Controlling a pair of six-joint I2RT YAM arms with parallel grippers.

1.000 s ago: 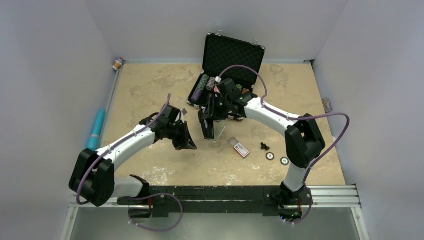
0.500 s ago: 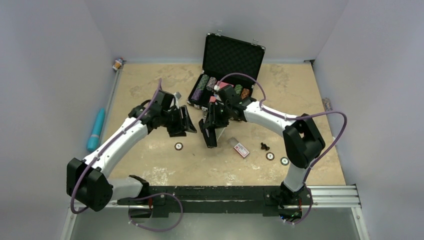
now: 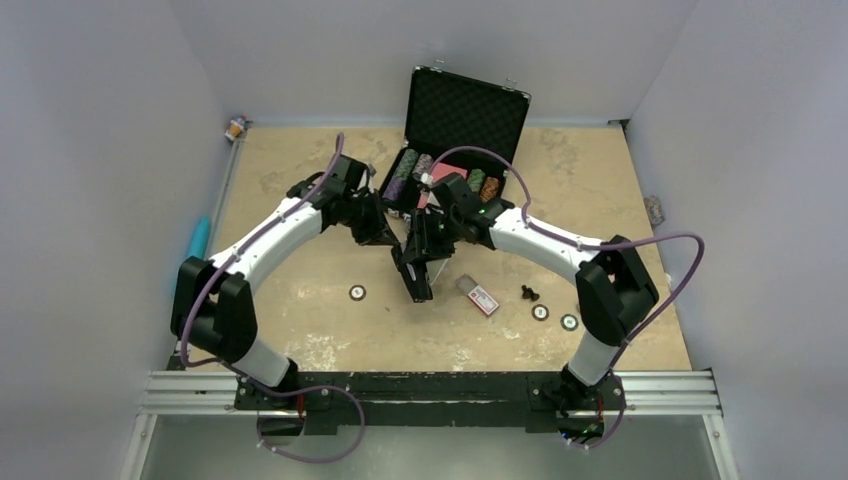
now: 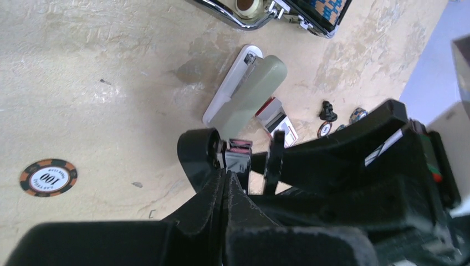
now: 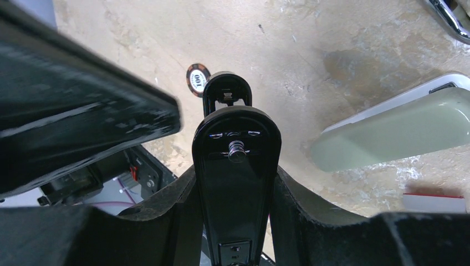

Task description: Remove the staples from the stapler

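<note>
— Can't see inside the stapler [image 5: 236, 149], so can't tell about staples. Lose its near end between the fingers [image 5: 180, 205] of the right gripper [image 5: 235, 180].
— Same from above: can't separate the left gripper [image 3: 388, 238] from the stapler's upper end, black on black. Can't say whether touching.
— From the right wrist, just a dark blur for it, filling the left.
— Cut off too: the poker case [image 4: 260, 12] at the top edge of the left wrist view, the pale green stapler [image 5: 399, 130] at the right edge of the right wrist view. Can't read the far chips [image 3: 540, 312] from above.
</note>
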